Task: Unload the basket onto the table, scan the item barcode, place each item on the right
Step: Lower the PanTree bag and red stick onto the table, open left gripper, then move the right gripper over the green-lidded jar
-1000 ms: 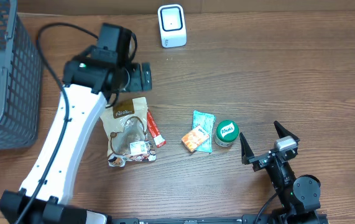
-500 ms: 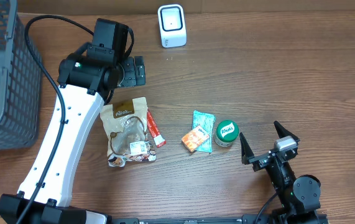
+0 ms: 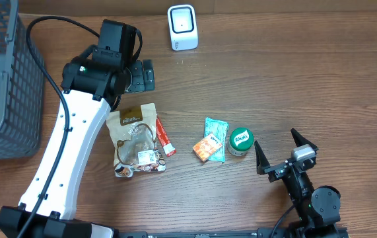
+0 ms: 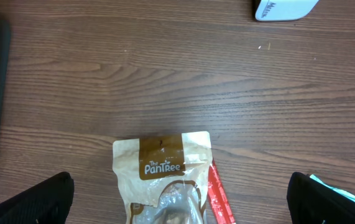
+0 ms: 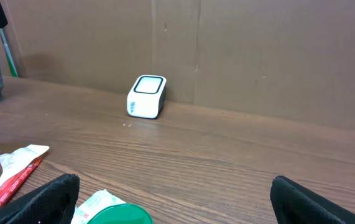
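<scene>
The white barcode scanner (image 3: 182,26) stands at the table's far edge; it also shows in the right wrist view as scanner (image 5: 147,96). A brown-and-clear PanTree snack bag (image 3: 135,139) lies flat, with a red stick packet (image 3: 165,139) along its right side. My left gripper (image 3: 138,76) hovers beyond the bag's top edge, open and empty. In the left wrist view the bag (image 4: 165,174) lies between the wide-spread fingertips (image 4: 34,199). My right gripper (image 3: 286,153) hovers open near the front right, beside a green-lidded cup (image 3: 240,141).
An orange packet (image 3: 207,147) and a teal packet (image 3: 216,135) lie left of the cup. A grey mesh basket (image 3: 3,79) fills the far left. A brown cardboard wall (image 5: 258,50) backs the table behind the scanner.
The left gripper pulled back from the snack bag's top toward the far side and slightly left, then held still. Right arm and items unchanged.
</scene>
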{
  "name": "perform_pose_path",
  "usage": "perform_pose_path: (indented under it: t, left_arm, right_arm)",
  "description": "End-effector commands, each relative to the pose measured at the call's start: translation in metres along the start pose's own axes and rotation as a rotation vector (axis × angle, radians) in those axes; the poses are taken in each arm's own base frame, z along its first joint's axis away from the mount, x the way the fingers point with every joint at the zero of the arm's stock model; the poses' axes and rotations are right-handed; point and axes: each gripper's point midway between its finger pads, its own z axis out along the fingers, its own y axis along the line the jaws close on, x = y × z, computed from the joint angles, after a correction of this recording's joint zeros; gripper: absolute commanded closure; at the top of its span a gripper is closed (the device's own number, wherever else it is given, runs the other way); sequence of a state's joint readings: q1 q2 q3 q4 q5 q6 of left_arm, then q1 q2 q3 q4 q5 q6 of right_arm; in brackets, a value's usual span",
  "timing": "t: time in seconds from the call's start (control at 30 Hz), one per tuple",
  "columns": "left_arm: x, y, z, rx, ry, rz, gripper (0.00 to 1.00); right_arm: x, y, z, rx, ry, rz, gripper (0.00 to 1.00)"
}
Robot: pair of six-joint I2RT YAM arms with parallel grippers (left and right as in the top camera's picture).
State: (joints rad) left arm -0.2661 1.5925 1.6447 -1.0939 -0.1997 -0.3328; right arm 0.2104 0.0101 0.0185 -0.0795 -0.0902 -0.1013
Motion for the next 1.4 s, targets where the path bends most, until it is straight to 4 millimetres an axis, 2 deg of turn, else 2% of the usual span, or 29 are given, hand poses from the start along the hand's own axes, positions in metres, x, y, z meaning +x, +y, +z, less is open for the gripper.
perform_pose_path:
  t: [0.0, 0.57, 0.67, 0.73, 0.83, 0.97, 1.1, 1.23, 1.37]
  left_arm:
    - [-0.005, 0.005, -0.004, -0.018, -0.019, 0.011, 0.00]
    - [-0.005, 0.003, -0.004, -0.012, -0.019, 0.014, 0.00]
    - [-0.005, 0.003, -0.004, -0.012, -0.019, 0.014, 0.00]
    - [-0.005, 0.003, -0.004, -0.012, -0.019, 0.014, 0.00]
    - [-0.005, 0.003, -0.004, -0.013, -0.019, 0.014, 0.00]
    - [-0.005, 0.003, -0.004, -0.013, -0.019, 0.014, 0.00]
    - [-0.005, 0.003, -0.004, -0.013, -0.019, 0.014, 0.00]
    - [-0.005, 0.003, -0.004, -0.013, -0.018, 0.014, 0.00]
    - [-0.005, 0.003, -0.004, -0.013, -0.019, 0.014, 0.00]
  right_arm:
    - [0.003, 0.001, 0.000, -0.006, 0.001, 0.004, 0.00]
    - [0.001, 0.004, 0.000, -0.024, -0.006, 0.005, 0.00]
    - [-0.003, 0.016, 0.000, -0.094, -0.019, 0.127, 0.00]
    - [-0.017, 0.017, -0.001, -0.111, -0.064, 0.301, 0.00]
    - [-0.035, 0.012, -0.004, -0.096, -0.102, 0.447, 0.00]
    - [-0.080, 0.008, -0.016, -0.094, -0.182, 0.471, 0.00]
    - [-0.128, -0.004, -0.036, -0.018, -0.196, 0.482, 0.00]
    - [-0.171, -0.019, -0.052, 0.089, -0.130, 0.491, 0.00]
    - [-0.202, -0.025, -0.051, 0.147, 0.010, 0.495, 0.00]
